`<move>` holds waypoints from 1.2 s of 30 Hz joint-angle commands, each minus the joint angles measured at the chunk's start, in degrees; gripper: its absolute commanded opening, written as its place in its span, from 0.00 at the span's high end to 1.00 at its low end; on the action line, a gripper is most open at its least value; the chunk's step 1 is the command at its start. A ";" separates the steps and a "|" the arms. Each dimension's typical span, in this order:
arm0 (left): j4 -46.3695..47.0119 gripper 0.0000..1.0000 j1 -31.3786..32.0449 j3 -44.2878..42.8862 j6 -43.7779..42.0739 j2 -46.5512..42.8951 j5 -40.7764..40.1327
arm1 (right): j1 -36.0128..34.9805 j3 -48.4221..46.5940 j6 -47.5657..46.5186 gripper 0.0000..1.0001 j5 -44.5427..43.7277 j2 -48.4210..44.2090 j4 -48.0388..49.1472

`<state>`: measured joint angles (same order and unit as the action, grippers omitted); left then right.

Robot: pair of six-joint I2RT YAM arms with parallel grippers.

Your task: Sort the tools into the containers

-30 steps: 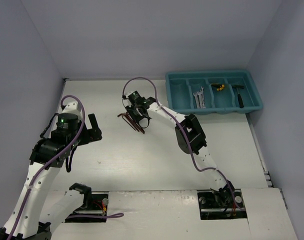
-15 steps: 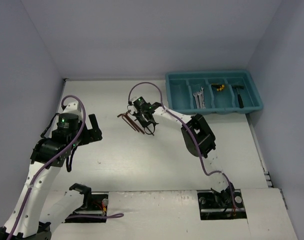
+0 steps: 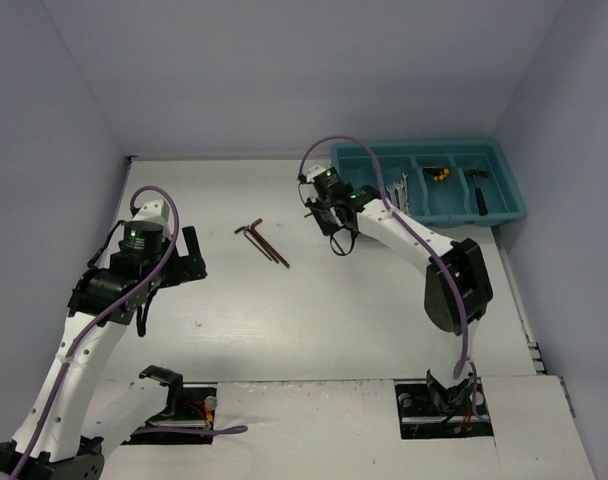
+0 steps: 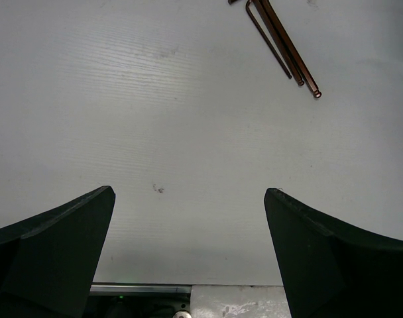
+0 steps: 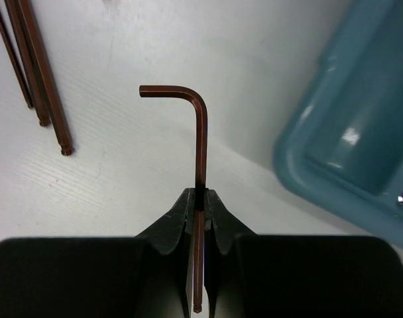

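Observation:
My right gripper is shut on the long leg of a reddish L-shaped hex key, whose bent end points away from me. From above, the right gripper hangs over the table just left of the teal tray. The tray has silver wrenches, yellow-and-black pieces and a small black hammer in separate compartments. Several more hex keys lie together on the table. My left gripper is open and holds nothing, with the hex keys ahead of it.
White table with grey walls on three sides. The left gripper is over the left part of the table, well left of the loose hex keys. A purple cable arcs above the right wrist.
The right gripper shut on one hex key at the pile, lifted it and carried it right towards the tray. The left arm has barely moved.

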<state>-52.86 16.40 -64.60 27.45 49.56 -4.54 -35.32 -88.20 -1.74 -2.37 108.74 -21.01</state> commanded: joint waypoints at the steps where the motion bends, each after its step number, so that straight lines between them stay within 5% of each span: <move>1: 2.50 0.05 -0.23 -3.25 -1.11 0.39 -0.65 | 4.86 -6.00 -1.12 1.00 -2.09 -6.69 1.06; 8: 2.41 0.05 -0.23 -2.99 -1.08 0.01 -0.65 | 15.20 -18.13 -1.33 1.00 -3.31 4.02 1.15; 17: 2.24 0.05 -0.23 -2.46 -0.03 -1.04 -0.83 | 16.42 -29.48 0.68 0.99 1.49 19.14 1.33; 21: 2.41 0.05 -0.23 -2.46 0.64 -0.86 -0.56 | 16.51 -31.77 0.60 0.95 0.47 20.25 1.50; 27: 2.41 0.05 -0.31 -2.46 0.67 -0.42 -0.57 | 15.97 -32.54 1.00 0.65 -0.25 18.34 1.50; 36: 2.41 0.05 -0.25 -1.69 0.50 -0.35 -0.97 | 3.37 -25.13 -4.54 0.64 6.89 7.65 1.48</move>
<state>-52.87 16.38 -64.60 27.51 48.75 -4.56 -23.44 -115.83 -2.97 -0.68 124.98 -21.15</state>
